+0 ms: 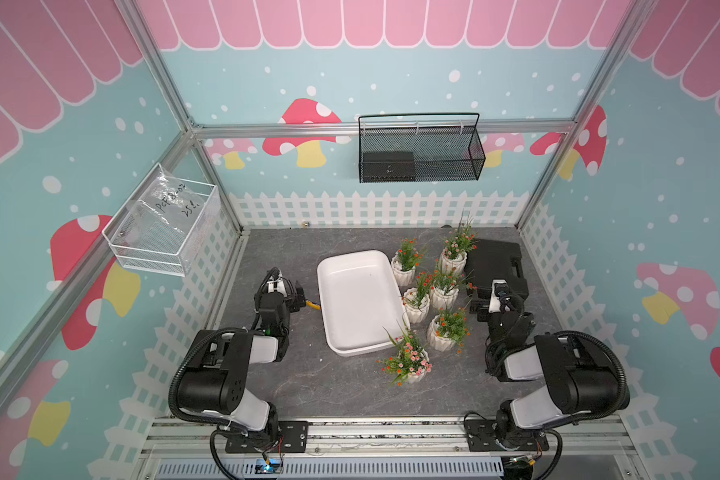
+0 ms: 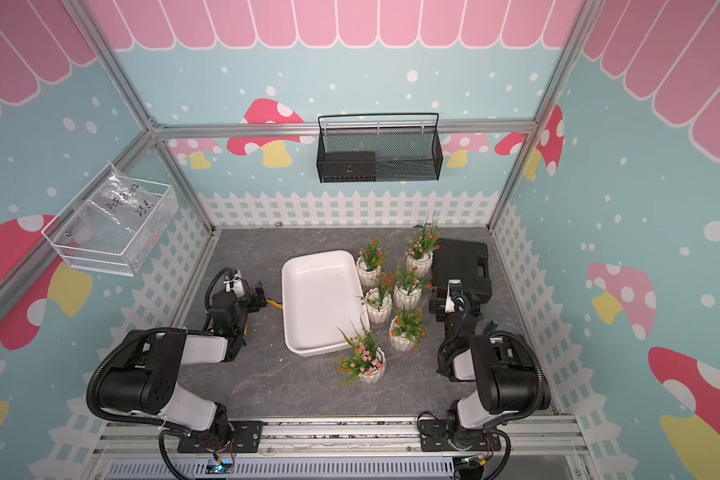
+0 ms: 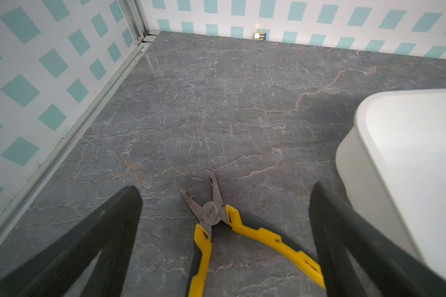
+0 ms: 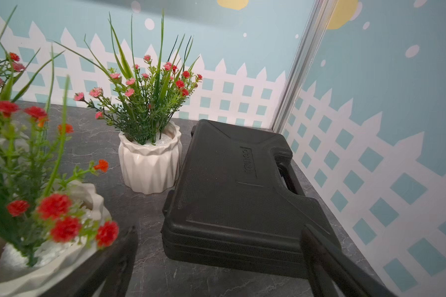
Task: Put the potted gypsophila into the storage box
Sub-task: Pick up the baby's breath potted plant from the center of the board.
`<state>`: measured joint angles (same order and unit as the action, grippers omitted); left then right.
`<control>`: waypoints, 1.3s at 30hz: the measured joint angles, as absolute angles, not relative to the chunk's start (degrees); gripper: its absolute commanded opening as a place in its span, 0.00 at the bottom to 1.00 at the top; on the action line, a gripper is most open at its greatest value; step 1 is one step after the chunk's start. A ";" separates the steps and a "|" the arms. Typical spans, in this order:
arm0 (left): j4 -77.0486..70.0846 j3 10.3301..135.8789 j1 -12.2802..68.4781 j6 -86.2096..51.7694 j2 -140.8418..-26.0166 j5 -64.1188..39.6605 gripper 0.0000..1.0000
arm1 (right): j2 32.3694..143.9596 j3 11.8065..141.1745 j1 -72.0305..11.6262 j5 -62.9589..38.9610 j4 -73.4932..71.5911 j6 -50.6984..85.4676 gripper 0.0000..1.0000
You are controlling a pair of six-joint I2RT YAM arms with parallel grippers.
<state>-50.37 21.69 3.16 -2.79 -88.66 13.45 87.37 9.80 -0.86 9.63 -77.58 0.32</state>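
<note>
left and right jaws apart, storage box (image 1: 356, 299) empty, six potted gypsophila (image 1: 445, 297) beside it

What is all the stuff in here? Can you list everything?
table: one, grey marbled, floor of the booth
box: one, white, mid-table, no pots in it
pots: six, white with green sprigs and red or pink flowers, right of the box
case: one, black, back right corner
pliers: one, yellow handles, left of the box
fitting: one, brass, back edge
black basket: one, hung at the back
white basket: one, hung on the left, clear bag inside
arms: two, black and white, near edge
left tool: one, black, open, over the pliers
right tool: one, black, open, by the case
</note>
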 measured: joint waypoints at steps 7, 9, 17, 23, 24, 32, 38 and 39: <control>-50.37 21.69 3.16 -2.79 -88.66 13.45 0.99 | 87.37 9.87 -0.86 10.09 -77.30 0.49 1.00; -50.37 21.69 3.14 -2.79 -88.66 13.41 0.99 | 87.37 9.89 -0.86 10.09 -77.14 0.49 1.00; -50.35 21.69 2.57 -3.01 -88.66 12.80 0.99 | 87.37 9.93 -0.86 10.09 -76.64 0.49 0.99; -50.35 21.69 2.59 -3.03 -88.66 12.78 0.99 | 87.37 9.93 -0.86 10.09 -76.47 0.49 1.00; -50.35 21.69 2.59 -3.03 -88.66 12.78 0.99 | 87.37 9.93 -0.86 10.09 -76.47 0.49 1.00; -50.06 21.69 2.81 -3.18 -88.38 14.04 0.98 | 87.37 9.93 -0.86 10.09 -76.31 0.51 0.97; -41.34 22.11 8.84 -2.26 -75.00 23.49 0.98 | 77.62 11.53 -0.86 10.00 -66.08 0.95 0.90; -38.35 23.11 10.55 -2.72 -71.79 25.06 0.98 | 74.72 12.36 -0.86 10.07 -63.35 1.34 0.88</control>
<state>-38.35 23.11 10.55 -2.72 -71.79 25.06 74.72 12.36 -0.86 10.07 -63.35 1.34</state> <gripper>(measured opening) 0.985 0.902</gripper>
